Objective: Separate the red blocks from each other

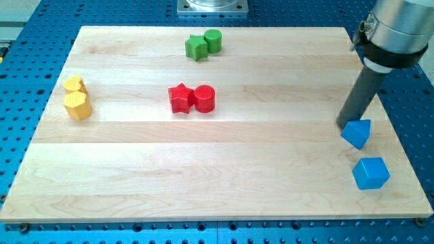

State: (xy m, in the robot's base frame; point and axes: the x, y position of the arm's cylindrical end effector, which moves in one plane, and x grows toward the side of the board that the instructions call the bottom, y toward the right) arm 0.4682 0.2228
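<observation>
My tip (pixel 344 125), holding nothing, stood beside the blue block (pixel 357 133); the touching red star block (pixel 180 98) and red cylinder block (pixel 205 98) looked light, rigid, best pushed at their seam.

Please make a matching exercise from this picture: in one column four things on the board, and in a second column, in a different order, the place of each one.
Things:
1. red star block
2. green cylinder block
3. yellow blocks
4. my tip

Places:
A. at the view's left edge of the board
B. near the view's top, right of the green star block
C. at the view's right, just beside a blue block
D. mid-board, touching the red cylinder block

Pairs: 1-D, 2-B, 3-A, 4-C
</observation>
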